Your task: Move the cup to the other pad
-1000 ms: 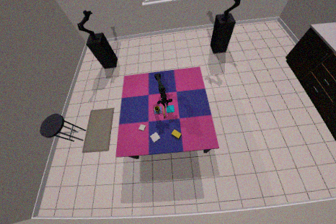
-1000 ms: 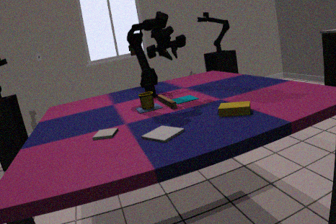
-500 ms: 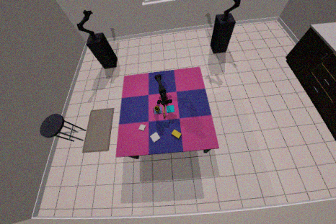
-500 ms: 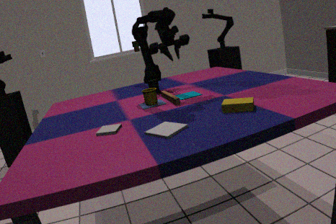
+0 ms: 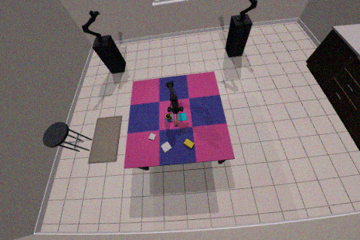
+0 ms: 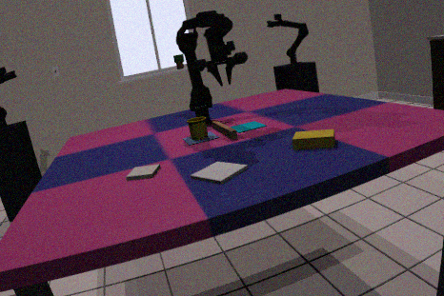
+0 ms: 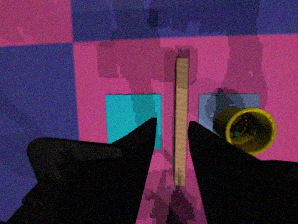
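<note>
When viewed from the near side, found the cup [image 5: 168,116] [image 6: 197,128] [image 7: 252,131] standing upright on the grey-blue pad [image 5: 167,120] [image 6: 189,142] [image 7: 207,103], left of centre on the pink and blue table [image 5: 144,147] [image 6: 100,229] [image 7: 30,20]. Made out small dark and coloured bits inside the yellow rim, too blurred to count as marbles. Saw none of them lying outside the cup.

Found the turquoise pad [image 5: 182,116] [image 6: 249,127] [image 7: 125,120] to the right, with no cup on it. Between the two pads, spotted a wooden bar [image 5: 176,120] [image 6: 225,129] [image 7: 181,120], lying lengthwise from far to near.

Saw the black arm [image 5: 173,96] [image 6: 193,74] reaching over from the far side, with the gripper [image 5: 175,110] [image 6: 225,84] [image 7: 172,124] pointing down, well above the table. Noted fingers standing narrowly apart, with a gap between the tips and nothing held; from the wrist, saw the bar below showing through that gap. Found the cup clear of both fingers.

Toward the near edge, noted a small pale tile [image 5: 152,136] [image 6: 143,172] on the left, a larger white tile [image 5: 166,147] [image 6: 219,171] nearer the middle, and a yellow block [image 5: 188,143] [image 6: 313,139] to the right, all resting flat.
</note>
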